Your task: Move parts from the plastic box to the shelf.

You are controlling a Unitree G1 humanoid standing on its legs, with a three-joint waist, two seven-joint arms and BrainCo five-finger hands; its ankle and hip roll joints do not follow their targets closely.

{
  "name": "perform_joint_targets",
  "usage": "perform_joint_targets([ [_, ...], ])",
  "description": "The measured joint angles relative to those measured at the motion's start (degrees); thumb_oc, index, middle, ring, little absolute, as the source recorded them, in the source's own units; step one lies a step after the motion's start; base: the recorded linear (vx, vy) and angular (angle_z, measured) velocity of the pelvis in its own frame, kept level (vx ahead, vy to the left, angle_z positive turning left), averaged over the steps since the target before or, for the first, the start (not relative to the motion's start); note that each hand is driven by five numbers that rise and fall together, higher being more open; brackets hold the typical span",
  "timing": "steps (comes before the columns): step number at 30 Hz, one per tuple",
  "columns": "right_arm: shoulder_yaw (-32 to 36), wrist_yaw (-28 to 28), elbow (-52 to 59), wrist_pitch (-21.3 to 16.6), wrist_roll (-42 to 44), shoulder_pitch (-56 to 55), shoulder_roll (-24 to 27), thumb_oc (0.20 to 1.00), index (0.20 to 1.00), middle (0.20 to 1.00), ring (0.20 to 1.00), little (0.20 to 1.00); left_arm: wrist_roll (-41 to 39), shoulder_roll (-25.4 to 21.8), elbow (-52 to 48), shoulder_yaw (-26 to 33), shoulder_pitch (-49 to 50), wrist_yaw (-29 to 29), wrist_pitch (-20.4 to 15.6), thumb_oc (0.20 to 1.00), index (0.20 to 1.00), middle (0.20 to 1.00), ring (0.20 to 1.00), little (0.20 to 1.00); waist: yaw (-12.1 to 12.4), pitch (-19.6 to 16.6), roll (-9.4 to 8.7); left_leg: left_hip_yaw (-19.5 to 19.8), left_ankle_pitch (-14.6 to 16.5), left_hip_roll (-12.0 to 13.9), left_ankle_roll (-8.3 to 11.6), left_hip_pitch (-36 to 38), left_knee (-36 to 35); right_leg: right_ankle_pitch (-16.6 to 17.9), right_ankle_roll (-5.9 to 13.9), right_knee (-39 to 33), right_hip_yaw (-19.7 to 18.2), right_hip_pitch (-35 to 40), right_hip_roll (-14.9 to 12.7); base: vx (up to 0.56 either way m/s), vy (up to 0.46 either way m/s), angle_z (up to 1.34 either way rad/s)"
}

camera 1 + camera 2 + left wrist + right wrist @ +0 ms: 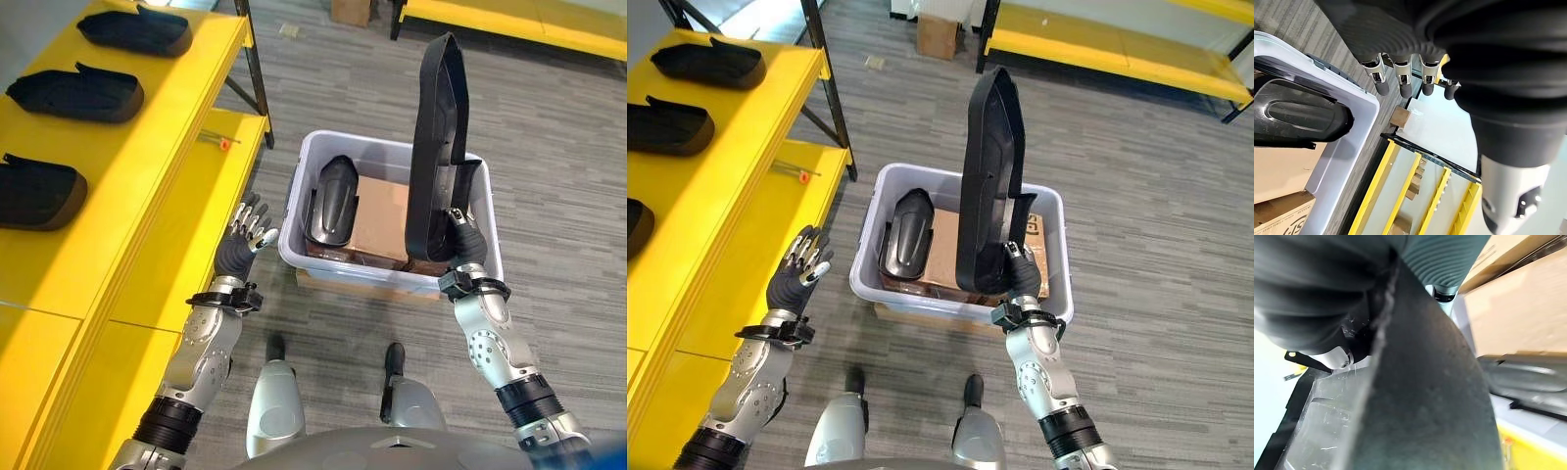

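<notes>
My right hand (464, 241) is shut on the lower end of a long black part (436, 147) that stands upright above the right side of the pale plastic box (323, 269). That part's dark surface (1425, 396) runs close past the right wrist camera. A second, shorter black part (331, 200) lies in the left of the box beside cardboard (382, 217). My left hand (247, 232) is open, fingers straight, between the box and the yellow shelf (147, 186). Its fingers (1400, 83) show in the left wrist view above the box rim (1359, 142).
Three black parts (76, 94) lie in a row on the yellow shelf's top. A small orange-tipped item (223, 144) rests on the lower shelf board. A black shelf post (257, 78) stands behind the box. Another yellow rack (1117, 44) runs along the far side.
</notes>
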State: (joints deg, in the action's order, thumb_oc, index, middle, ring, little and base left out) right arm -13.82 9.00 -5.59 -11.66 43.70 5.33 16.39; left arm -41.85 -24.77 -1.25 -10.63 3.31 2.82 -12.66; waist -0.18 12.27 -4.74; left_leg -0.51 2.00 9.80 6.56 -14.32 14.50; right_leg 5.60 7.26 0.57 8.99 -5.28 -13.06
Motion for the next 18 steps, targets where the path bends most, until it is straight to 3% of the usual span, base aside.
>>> perform_joint_targets([
  [10, -0.2, -2.3, 0.4, 1.3, 0.0, -1.1, 2.4, 0.2, 0.2, 0.2, 0.2, 0.2, 0.5, 1.9, -0.1, 0.7, 3.0, -0.7, 1.2, 1.0, 1.0, 1.0, 1.0, 1.0, -0.1, -3.6, 0.84, 1.3, -1.4, 1.9, 0.85, 6.2, -4.1, -3.0, -0.38, 2.2, 1.6, 4.4, 1.8, 0.02, -0.056, 0.07],
  [13, -0.7, -2.3, 0.4, 1.8, 0.0, -0.6, 2.9, 0.2, 0.2, 0.2, 0.2, 0.2, 0.8, 1.9, -0.1, 1.1, 3.0, -1.2, 1.2, 1.0, 1.0, 1.0, 1.0, 1.0, 0.2, -3.6, 1.3, 3.0, -1.7, 3.1, 1.17, 7.3, -4.2, -6.5, -1.24, 8.0, 2.7, 3.9, 2.6, -0.11, -0.177, 0.18],
  [15, -4.6, -3.1, 1.4, 2.6, -0.1, 0.9, 6.5, 0.2, 0.2, 0.2, 0.2, 0.2, 0.8, 1.9, -0.2, 1.6, 4.1, -1.2, 1.2, 1.0, 1.0, 1.0, 1.0, 1.0, 1.5, -3.2, 1.63, 4.3, -2.1, 4.5, 1.22, 7.2, -4.5, -9.7, -2.64, 13.9, 3.0, 1.5, 3.7, -0.22, -0.274, 0.13],
  [18, -5.5, -4.2, 1.9, 2.8, -0.1, 1.8, 9.1, 0.2, 0.2, 0.2, 0.2, 0.2, 0.7, 2.0, -0.4, 1.5, 5.5, -1.2, 1.2, 1.0, 1.0, 1.0, 1.0, 1.0, 3.7, -2.4, 2.66, 7.0, -3.6, 6.2, 0.42, 6.9, -7.8, -12.0, -4.35, 16.7, 5.6, 0.4, 5.9, -0.16, -0.162, 0.39],
])
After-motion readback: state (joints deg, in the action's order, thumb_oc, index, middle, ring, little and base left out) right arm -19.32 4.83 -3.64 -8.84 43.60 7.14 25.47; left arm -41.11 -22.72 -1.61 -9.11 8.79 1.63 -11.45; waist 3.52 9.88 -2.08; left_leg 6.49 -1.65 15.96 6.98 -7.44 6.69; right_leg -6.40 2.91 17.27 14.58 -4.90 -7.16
